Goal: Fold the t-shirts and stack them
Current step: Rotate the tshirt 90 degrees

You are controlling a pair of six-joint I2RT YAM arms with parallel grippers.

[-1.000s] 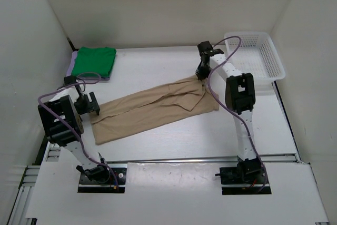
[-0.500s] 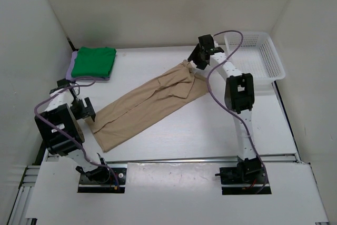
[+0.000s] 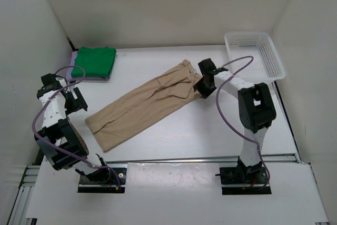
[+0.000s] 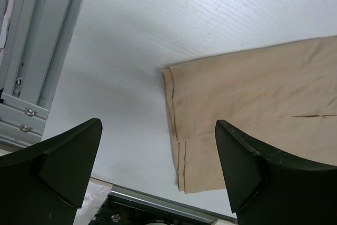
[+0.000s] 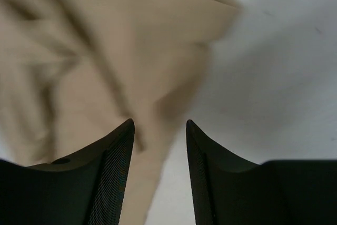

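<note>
the tan shirt (image 3: 145, 104) has swung round since a second ago. then it lay flatter across the table (image 3: 174, 135), with a flap poking out to the right. the right gripper (image 3: 201, 88) was pinching its far end and the left gripper (image 3: 73, 101) sat at its near end. now it lies as a long narrow strip, running from near left to far centre, and neither gripper has hold of it.

the left gripper has drawn back to the left, clear of the cloth, fingers spread wide with nothing between them. the right gripper has let go and moved beside the strip's far right edge. its fingers stand partly apart, with cloth and bare table showing through the gap.

this reads as the lengthwise fold laid out. the strip probably still needs folding across before it can go on the green shirt (image 3: 93, 61), which lies folded at the far left corner.

the purple shirt (image 3: 72, 66) shows only as a sliver under the green. the right wrist view is blurred, so i cannot tell how the far end is layered. the left wrist view catches only the near corner, where two hems overlap. the basket (image 3: 274, 56) stands far right.
</note>
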